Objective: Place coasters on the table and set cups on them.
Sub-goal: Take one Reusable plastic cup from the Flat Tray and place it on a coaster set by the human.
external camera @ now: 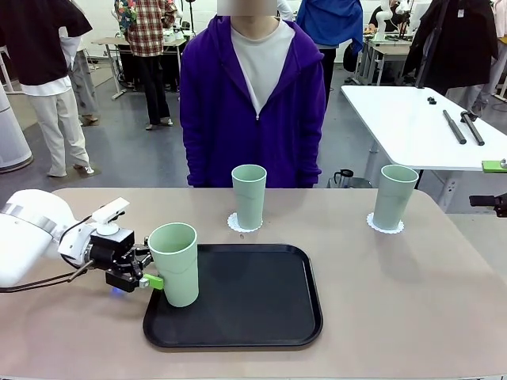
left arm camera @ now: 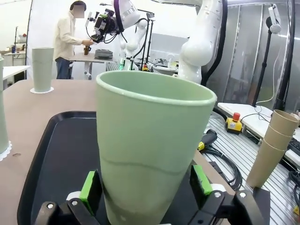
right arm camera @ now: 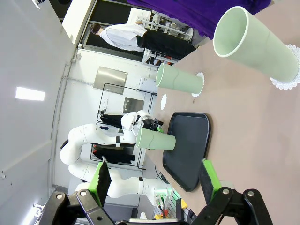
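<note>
At tray [external camera: 238, 332] left edge, left pincer [external camera: 150, 273] grips cup [external camera: 176, 261].

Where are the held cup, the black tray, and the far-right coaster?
held cup [external camera: 176, 265], front view, side wall.
black tray [external camera: 261, 297], front view, bare floor.
far-right coaster [external camera: 386, 229], front view, scalloped front edge.

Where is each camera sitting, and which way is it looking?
Front view: between the arms, looking across the table at the person; left gripper shows.
Left wrist view: on the left wrist, facing the gripped cup and tray; green fingers show.
Right wrist view: rolled sideways, above the table; open right gripper shows.
Shared: all show the gripped cup over the tray.
</note>
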You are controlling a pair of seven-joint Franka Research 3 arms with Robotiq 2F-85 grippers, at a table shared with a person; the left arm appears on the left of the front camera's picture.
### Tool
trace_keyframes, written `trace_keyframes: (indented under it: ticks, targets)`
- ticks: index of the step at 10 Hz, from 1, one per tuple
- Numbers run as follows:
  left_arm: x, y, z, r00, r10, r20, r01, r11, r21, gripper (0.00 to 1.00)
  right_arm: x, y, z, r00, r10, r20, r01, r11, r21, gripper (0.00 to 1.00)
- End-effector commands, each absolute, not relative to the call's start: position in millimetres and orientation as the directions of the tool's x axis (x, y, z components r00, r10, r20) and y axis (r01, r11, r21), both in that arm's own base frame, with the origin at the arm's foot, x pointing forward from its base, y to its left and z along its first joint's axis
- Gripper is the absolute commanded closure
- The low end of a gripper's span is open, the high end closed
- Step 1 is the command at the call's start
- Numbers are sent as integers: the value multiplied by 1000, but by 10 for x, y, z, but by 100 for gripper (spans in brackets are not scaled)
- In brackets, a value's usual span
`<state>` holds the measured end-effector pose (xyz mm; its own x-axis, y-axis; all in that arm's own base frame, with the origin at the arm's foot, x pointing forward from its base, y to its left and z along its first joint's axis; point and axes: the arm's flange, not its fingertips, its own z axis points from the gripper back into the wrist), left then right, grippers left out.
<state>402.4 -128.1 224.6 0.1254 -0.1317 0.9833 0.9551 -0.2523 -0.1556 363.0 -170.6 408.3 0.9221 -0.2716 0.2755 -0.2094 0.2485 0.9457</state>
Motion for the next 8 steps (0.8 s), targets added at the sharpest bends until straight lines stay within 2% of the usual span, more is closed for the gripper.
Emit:
trace_keyframes:
  ticks: [1,6,7,8]
  targets:
    - [4037,-1382,2202,66,-134,989,966,-239,-97,0,3638,-1692,4083,918,-281,279,-211,249,945,0]
    - [3992,-1565,2237,46,-130,991,963,-259,-79,0,3638,-1692,4083,918,-281,279,-211,249,945,0]
    - [3984,-1572,2247,41,-128,991,959,-273,-75,58,3638,-1692,4083,918,-281,279,-211,249,945,0]
    - [3978,-1562,2261,43,-128,991,959,-273,-77,59,3638,-1692,4083,918,-281,279,-211,249,945,0]
